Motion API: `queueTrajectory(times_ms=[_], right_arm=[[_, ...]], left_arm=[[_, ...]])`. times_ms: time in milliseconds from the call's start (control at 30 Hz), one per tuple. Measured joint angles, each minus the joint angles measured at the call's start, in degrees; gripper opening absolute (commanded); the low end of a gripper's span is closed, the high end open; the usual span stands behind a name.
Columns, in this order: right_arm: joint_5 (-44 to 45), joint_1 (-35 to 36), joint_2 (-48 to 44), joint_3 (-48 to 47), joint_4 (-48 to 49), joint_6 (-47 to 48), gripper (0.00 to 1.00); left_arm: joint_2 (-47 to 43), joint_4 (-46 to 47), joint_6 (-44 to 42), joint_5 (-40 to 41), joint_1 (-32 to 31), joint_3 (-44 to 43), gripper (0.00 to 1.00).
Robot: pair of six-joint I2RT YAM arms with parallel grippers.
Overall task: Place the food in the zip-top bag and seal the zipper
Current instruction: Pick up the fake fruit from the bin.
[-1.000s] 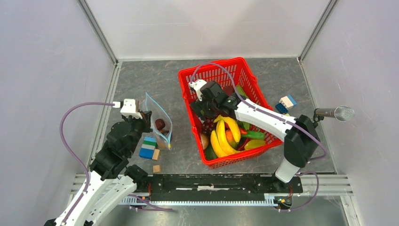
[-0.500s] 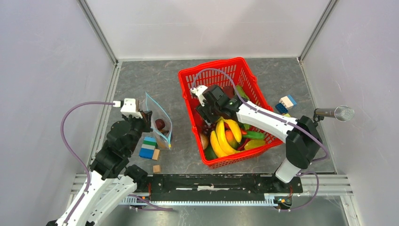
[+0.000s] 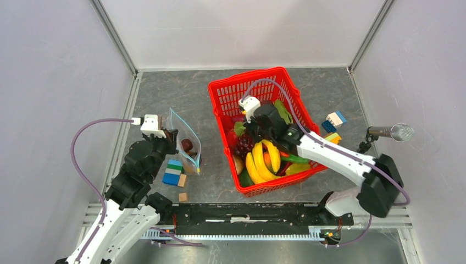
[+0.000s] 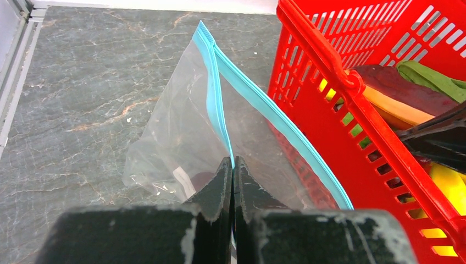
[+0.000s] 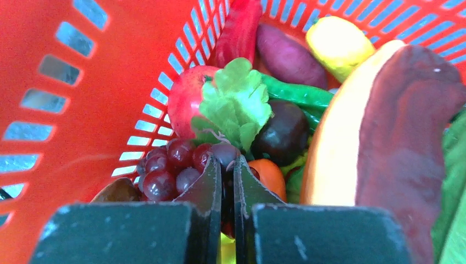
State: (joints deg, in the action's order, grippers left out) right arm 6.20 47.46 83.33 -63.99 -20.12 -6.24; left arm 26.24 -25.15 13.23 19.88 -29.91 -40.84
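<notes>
Black scuffed plastic sat nearest the lens. The left gripper (image 4: 232,165) was clamped on one lip of the zip-top bag (image 4: 176,126), with the light-blue zipper (image 4: 211,88) running straight into its tips. The bag stood on the table (image 4: 66,110) just beside the red basket (image 4: 329,66), mouth parted, with at least two dark food pieces (image 3: 187,145) already inside.

The right gripper (image 5: 224,165) had its jaws drawn together, tips pushed in at the edge of the purple grapes (image 5: 170,165), under a green leaf (image 5: 236,104). I could not tell whether a stem or a grape was actually pinched.

Risks, as judged:
- Tips that close on a rounded, knobbly bunch probably had little purchase. A lift might shed the grapes back into the basket or knock them off on its wall.
- The leaf lay right against the tips and might be dragged up with the bunch.
- The bag hung from a single lip. A bunch pressed against the free lip could fold the mouth shut, tip the bag, or pull the strip out of the left jaws.

Views compared:
- The left wrist view showed the two zipper lips apart and the basket wall beyond, but no grapes.
- The right wrist view showed the contact point and, further in, a purple sweet potato (image 5: 288,55), but no bag.
- The top view alone showed the bag and basket layout, the coloured blocks (image 3: 175,171) against the bag's near side, and the bananas (image 3: 258,159) beside the grapes. Both sets of fingertips were too small there to read.
</notes>
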Motion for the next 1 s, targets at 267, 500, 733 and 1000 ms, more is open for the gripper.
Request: queueTrajectory(times_ms=[267, 500, 733, 1000], right_arm=[[2.1, -0.1, -15.0, 14.9, 19.9, -3.6, 0.00], [3.1, -0.3, -20.0, 21.2, 32.6, -6.0, 0.00], [2.4, -0.3, -21.1, 23.2, 38.9, -7.3, 0.00], [1.6, -0.3, -23.8, 23.4, 41.4, -7.5, 0.00]], left_arm=[[0.0, 0.0, 0.4, -0.8, 0.4, 0.0, 0.02], [0.0, 0.0, 0.7, -1.1, 1.0, 0.0, 0.02], [0.0, 0.0, 0.7, -2.1, 1.4, 0.0, 0.02], [0.0, 0.0, 0.7, -2.5, 1.6, 0.0, 0.02]])
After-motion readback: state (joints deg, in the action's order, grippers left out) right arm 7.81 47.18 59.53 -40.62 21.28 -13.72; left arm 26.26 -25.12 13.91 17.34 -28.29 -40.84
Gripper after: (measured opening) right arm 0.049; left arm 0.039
